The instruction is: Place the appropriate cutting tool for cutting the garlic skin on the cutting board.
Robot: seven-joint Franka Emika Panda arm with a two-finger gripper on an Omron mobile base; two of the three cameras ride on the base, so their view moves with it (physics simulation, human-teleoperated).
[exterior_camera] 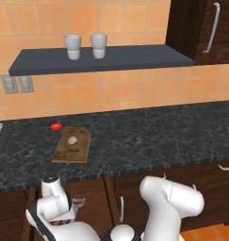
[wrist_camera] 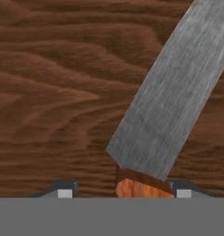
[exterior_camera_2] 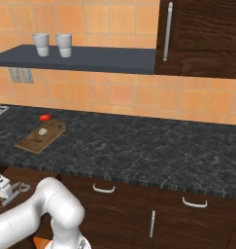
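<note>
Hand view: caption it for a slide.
Orange-handled knife with grey metal blade lying between the tool fingertips, before dark brown wood grain.

Orange-handled, grey-bladed knife (wrist_camera: 171,101); brown mottled cutting board (exterior_camera: 72,146); pale garlic (exterior_camera: 72,140).

This is a rendered home kitchen. A long worktop (exterior_camera: 149,136) of dark speckled stone runs along a wall of orange tiles (exterior_camera: 111,89). Beneath it are dark wood cabinets (exterior_camera_2: 153,214) with curved metal handles (exterior_camera_2: 104,188). A dark shelf (exterior_camera: 102,59) on the wall carries two white cups (exterior_camera: 72,46), and beside it hangs a tall dark wood cupboard (exterior_camera_2: 202,36) with a long metal handle. Two sockets (exterior_camera: 17,84) sit in the tiles under the shelf. A wooden board (exterior_camera: 72,145) holding a garlic (exterior_camera: 72,140) lies on the worktop, a small red item (exterior_camera: 56,126) near it.
</note>
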